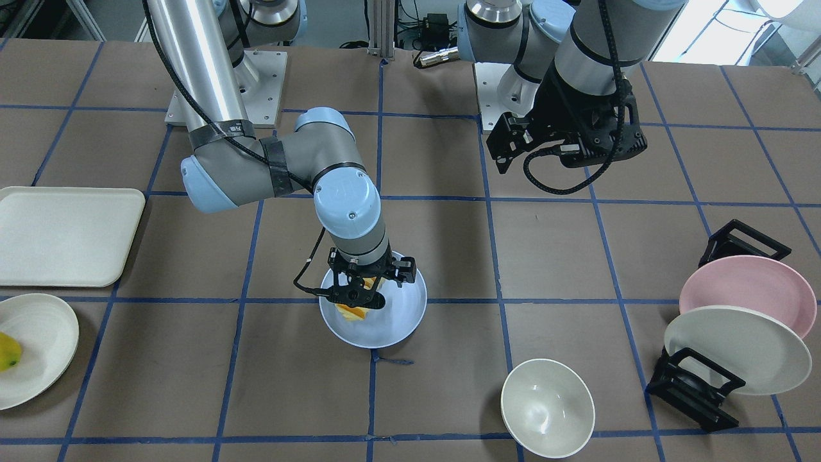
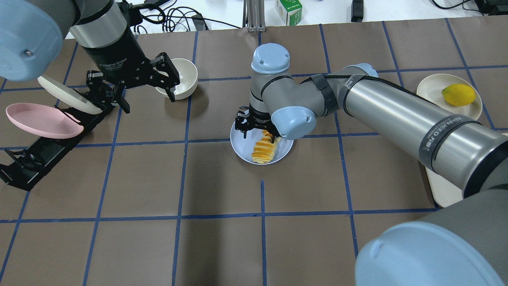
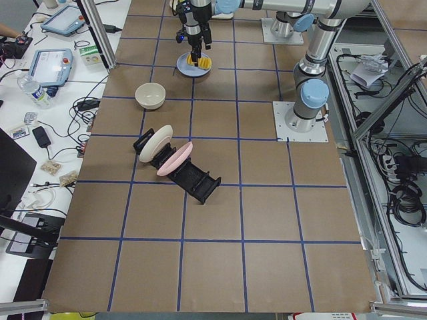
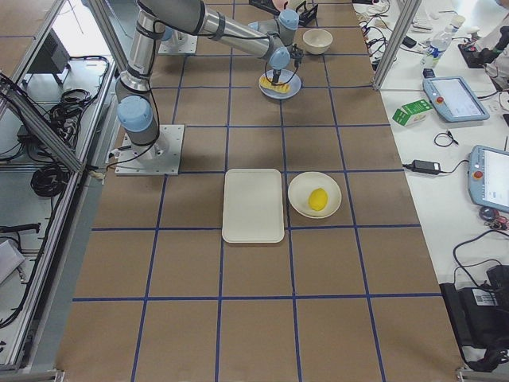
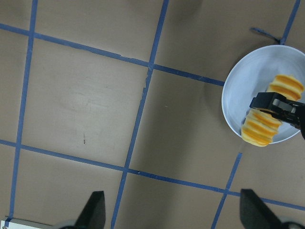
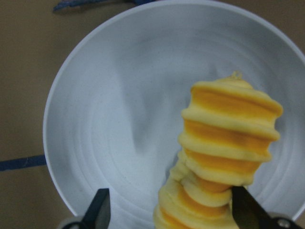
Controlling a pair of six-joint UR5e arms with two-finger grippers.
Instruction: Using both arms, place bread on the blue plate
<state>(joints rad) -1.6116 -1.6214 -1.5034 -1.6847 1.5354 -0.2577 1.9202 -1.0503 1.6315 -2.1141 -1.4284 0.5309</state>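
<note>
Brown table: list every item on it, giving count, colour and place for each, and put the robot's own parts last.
bread: one, orange-brown and pale yellow, lying on the blue plate
blue plate: one, pale blue, middle of the table
bowl: one, cream, robot's left side
rack: one, black, robot's left end
pink plate: one, pink, leaning in the rack
cream-white plate: one, cream-white, in the rack beside the pink plate
tray: one, cream, robot's right side
small plate: one, cream, beside the tray
fruit: one, yellow, on the small plate
left gripper: one, black, open, raised on the robot's left
right gripper: one, black, open, over the bread
</note>
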